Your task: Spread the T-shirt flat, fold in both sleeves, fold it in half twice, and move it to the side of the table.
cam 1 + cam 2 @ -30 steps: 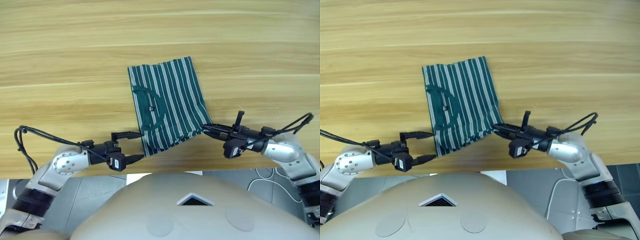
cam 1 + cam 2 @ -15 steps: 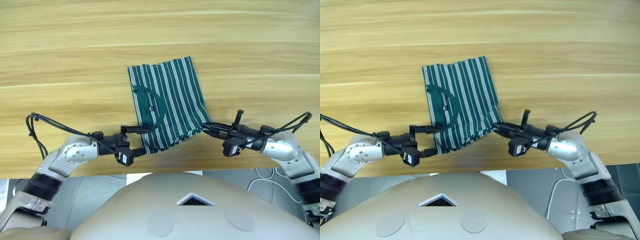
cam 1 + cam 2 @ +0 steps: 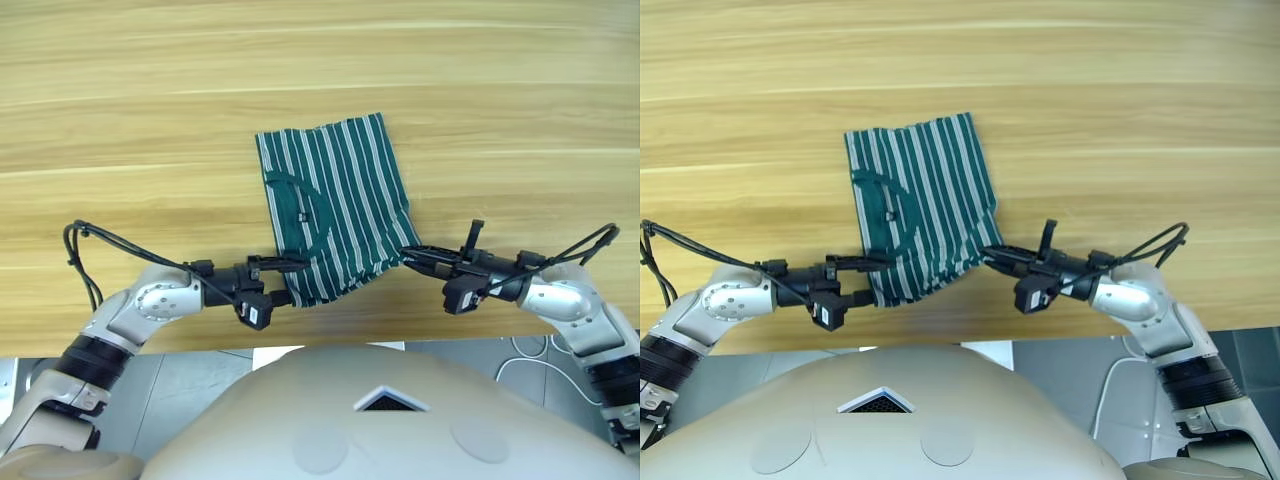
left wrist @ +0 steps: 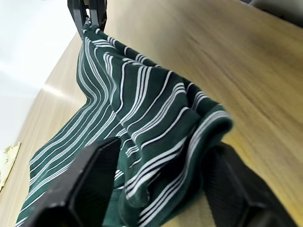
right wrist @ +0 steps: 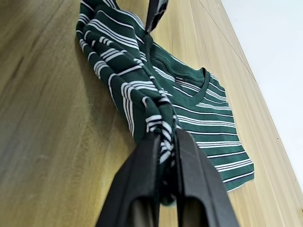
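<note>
As the right gripper clamps one near corner of the shirt, at the table front, the left gripper straddles the other, jaws wide, probably to lift both for folding.

**Corners swallowed, edges cut off**

The near right corner of the T-shirt is buried between the clamped fingers of the right gripper. In the left wrist view, the spread fingers of the left gripper are blurred, and the cloth runs off the lower edge. Whatever lies under the top layer cannot be seen.
</note>
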### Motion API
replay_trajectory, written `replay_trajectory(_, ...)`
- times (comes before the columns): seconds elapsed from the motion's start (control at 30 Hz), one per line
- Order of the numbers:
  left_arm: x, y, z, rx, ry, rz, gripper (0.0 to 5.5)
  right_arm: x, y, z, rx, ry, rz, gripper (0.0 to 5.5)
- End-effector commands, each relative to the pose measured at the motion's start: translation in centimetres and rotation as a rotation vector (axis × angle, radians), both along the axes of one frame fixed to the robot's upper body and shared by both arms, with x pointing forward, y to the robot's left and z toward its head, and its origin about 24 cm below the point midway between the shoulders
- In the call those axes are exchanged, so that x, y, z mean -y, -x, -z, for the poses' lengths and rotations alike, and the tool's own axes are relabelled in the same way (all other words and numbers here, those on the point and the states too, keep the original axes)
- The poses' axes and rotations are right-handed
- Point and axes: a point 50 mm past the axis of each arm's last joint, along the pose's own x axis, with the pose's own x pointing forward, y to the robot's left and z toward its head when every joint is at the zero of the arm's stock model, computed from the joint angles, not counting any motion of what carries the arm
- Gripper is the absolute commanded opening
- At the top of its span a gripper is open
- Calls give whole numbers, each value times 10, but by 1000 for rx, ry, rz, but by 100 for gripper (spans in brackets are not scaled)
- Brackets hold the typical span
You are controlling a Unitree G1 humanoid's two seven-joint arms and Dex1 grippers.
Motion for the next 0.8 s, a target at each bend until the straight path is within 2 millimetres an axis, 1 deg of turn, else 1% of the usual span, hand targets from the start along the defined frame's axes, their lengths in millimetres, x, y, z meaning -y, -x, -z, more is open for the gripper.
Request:
replay_trajectory(0.03,-15,15,27,-113,-185,17,216,-1,-4,-2,12,-5,-1,22)
replay_trajectory(0.07,-15,15,27,-114,-184,17,193,-1,-3,-2,12,-5,0,22)
replay_trajectory(0.17,-14,16,26,-114,-162,17,151,-1,-4,-1,12,-4,3,22)
replay_trajectory(0.27,-12,17,26,-115,-146,15,98,-1,-5,-2,13,-5,1,22)
replay_trajectory(0.43,-12,17,27,-126,-130,1,43,-2,-6,-3,15,-7,-6,22)
replay_trajectory(0.47,-12,16,28,-127,-129,-5,40,-2,-6,-3,15,-7,-6,22)
replay_trajectory(0.57,-12,15,29,-135,-119,-18,8,-2,-6,-3,14,-7,-7,22)
replay_trajectory(0.8,-6,18,23,-171,-39,-34,3,-1,-6,-1,12,-5,-2,22)
